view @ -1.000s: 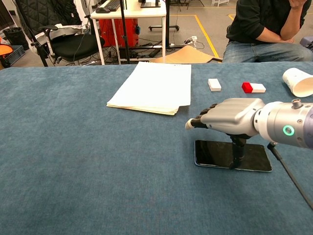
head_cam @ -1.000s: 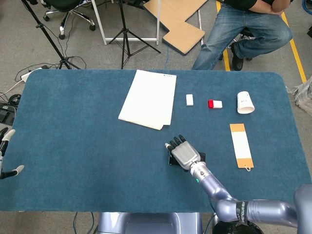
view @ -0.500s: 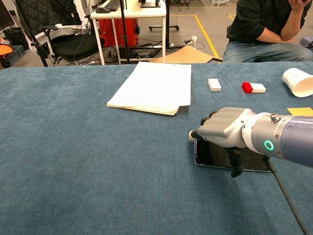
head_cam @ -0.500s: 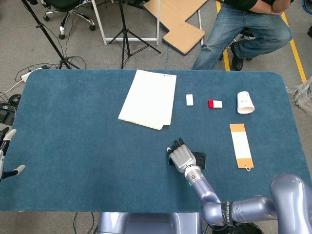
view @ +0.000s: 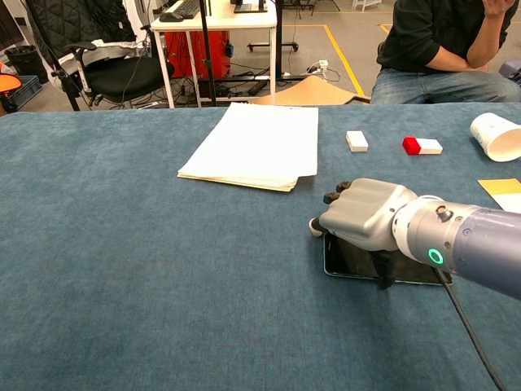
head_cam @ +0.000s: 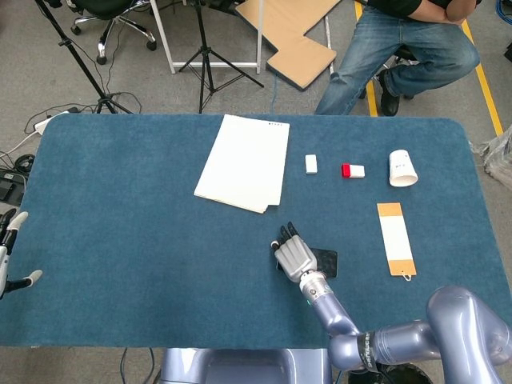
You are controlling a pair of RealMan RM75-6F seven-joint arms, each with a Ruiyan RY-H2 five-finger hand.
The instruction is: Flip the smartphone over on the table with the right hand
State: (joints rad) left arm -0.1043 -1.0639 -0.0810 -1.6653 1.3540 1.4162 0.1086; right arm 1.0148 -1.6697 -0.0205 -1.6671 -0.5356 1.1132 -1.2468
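Note:
The black smartphone [head_cam: 325,261] [view: 352,256] lies flat on the blue table cloth, near the front, right of centre. My right hand [head_cam: 294,254] [view: 363,218] hovers palm-down over its left end and covers that part. Its fingers [view: 332,196] reach past the phone's far left corner. The thumb [view: 384,270] points down at the phone's near edge. The palm hides any contact beneath it, and nothing is lifted. My left hand [head_cam: 11,222] shows only at the far left edge of the head view, off the table, fingers apart and empty.
A stack of white paper [head_cam: 244,162] [view: 256,147] lies behind the phone. A white block [head_cam: 311,164], a red-and-white block [head_cam: 353,170] and a tipped paper cup [head_cam: 402,168] sit at the back right. An orange-and-white card [head_cam: 395,238] lies to the right. A person [head_cam: 400,48] sits beyond the table.
My right hand has come lower. The thumb still points down at the phone's near edge. The phone has not moved.

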